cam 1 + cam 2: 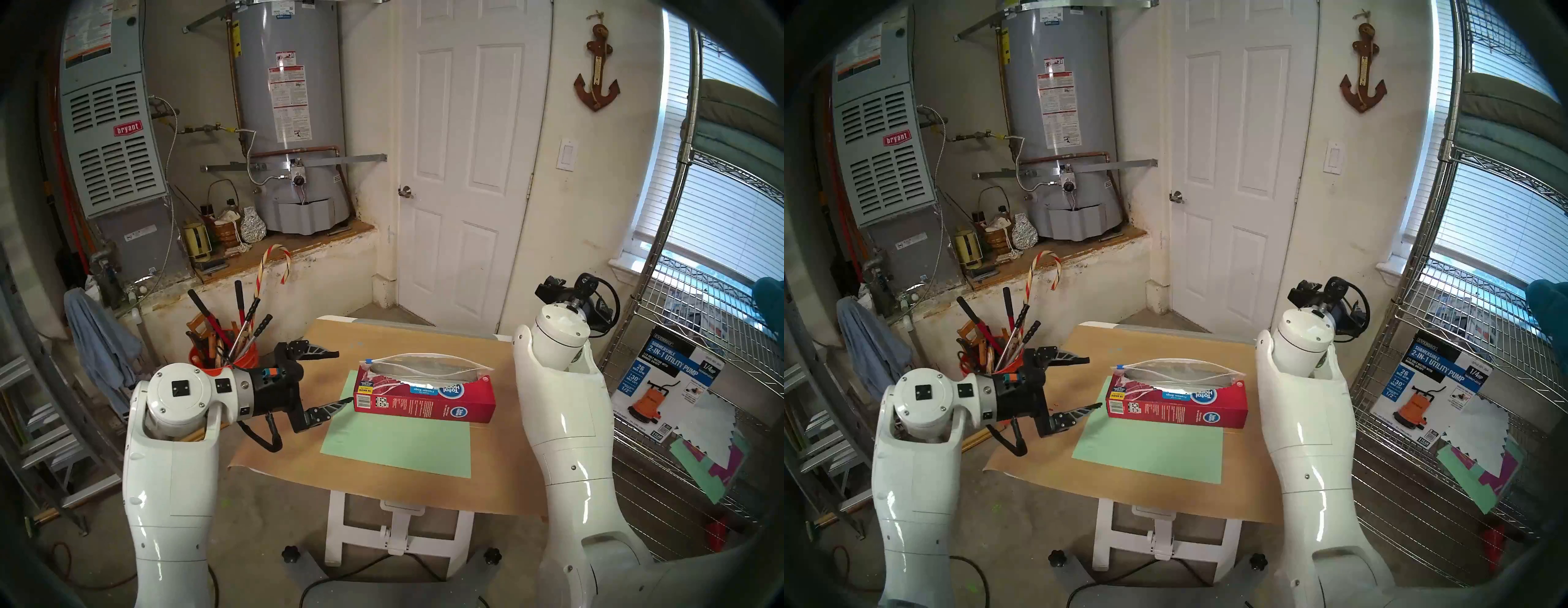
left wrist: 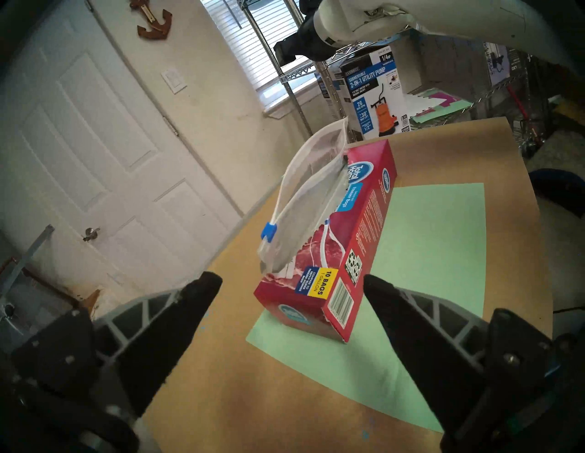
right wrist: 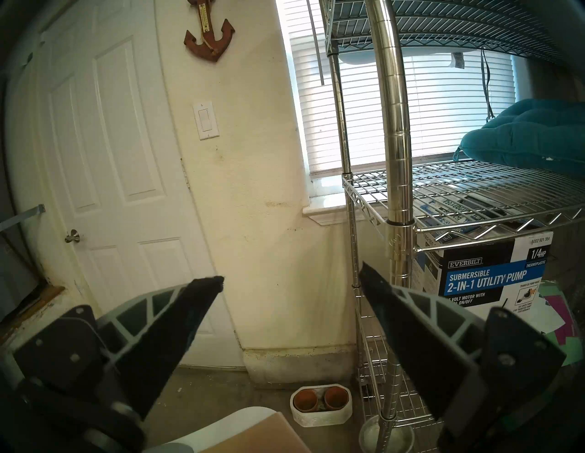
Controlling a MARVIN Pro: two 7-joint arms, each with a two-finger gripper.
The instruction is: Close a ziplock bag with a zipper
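Garage, brown-paper worktop (image 1: 407,339). Head view: clear flimsy ziplock bag (image 1: 424,367) gapes atop red cardboard box (image 1: 424,401), mid-worktop; left gripper (image 1: 344,378) spread wide, empty, off the box's left end. Left wrist view: small blue slider zipper (image 2: 269,230) at near rim end; pinch it squarely, drag along the strip. Right wrist view: right gripper (image 3: 291,280) wide, empty, facing the wall.

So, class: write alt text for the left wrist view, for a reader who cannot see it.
An open ziplock bag, blue zipper at its near end, pokes out of a red box on a green sheet. The open left gripper faces it, touching nothing.
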